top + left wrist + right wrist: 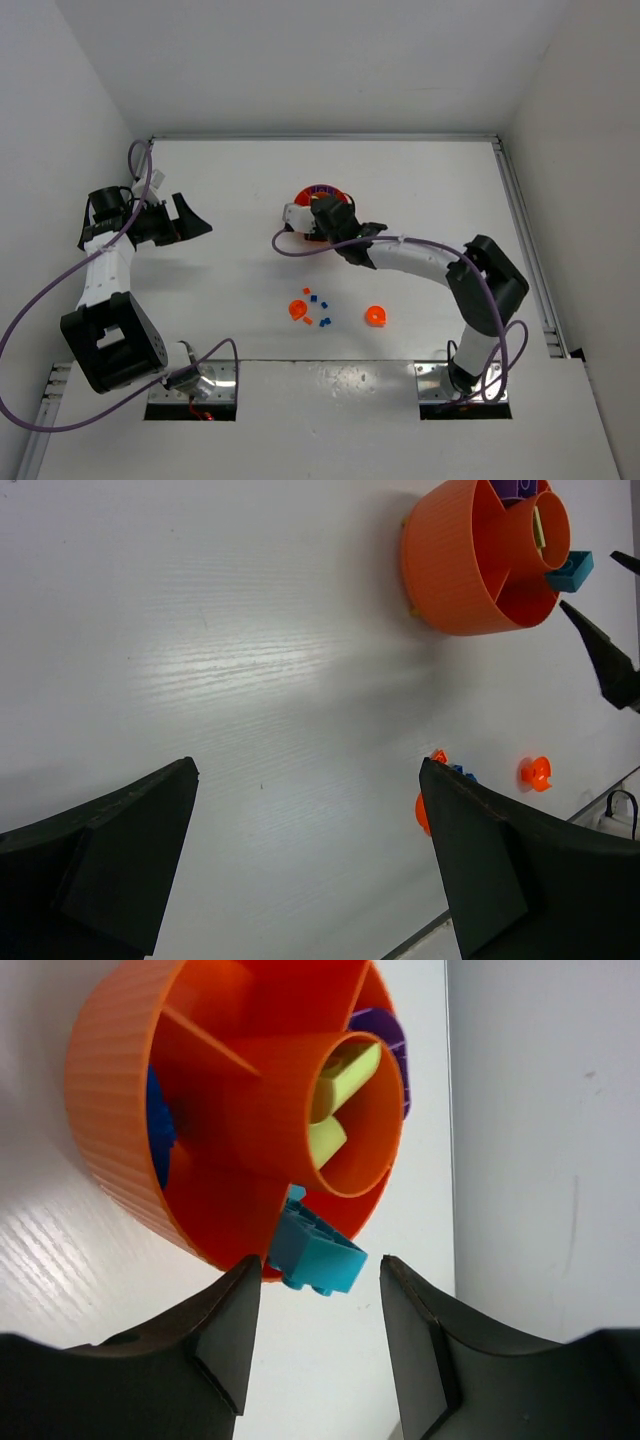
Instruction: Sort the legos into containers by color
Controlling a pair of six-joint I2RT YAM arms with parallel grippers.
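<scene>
White desk (230, 300) between white walls, seen from above.

1. Left tool (182, 222): stands well to the left, fingers wide apart, holding nothing and well apart from all pieces.
2. One round, bright orange plastic dish (115, 1150) with inner walls and a centre tube stands at mid-desk. Centre tube: two lime-green bricks (340, 1090). One outer compartment holds purple bricks (385, 1035) and another holds blue pieces (158, 1130); neither can be counted.
3. Right tool (318, 1262): at the dish's rim, fingers apart with a gap on each side of one cyan plastic brick (320, 1245). The brick sits just ahead of the tool against the dish's outer wall, its long axis running across the gap. Whether it rests inside a compartment cannot be told. Judgement: the next move depends on it settling inward rather than sliding outside.
4. Loose pieces lie on the desk nearer the arm bases: two round orange pieces (298, 308), apparently three small blue bricks (325, 302) and two tiny orange bits (306, 291). The right arm is nearer to them.
</scene>
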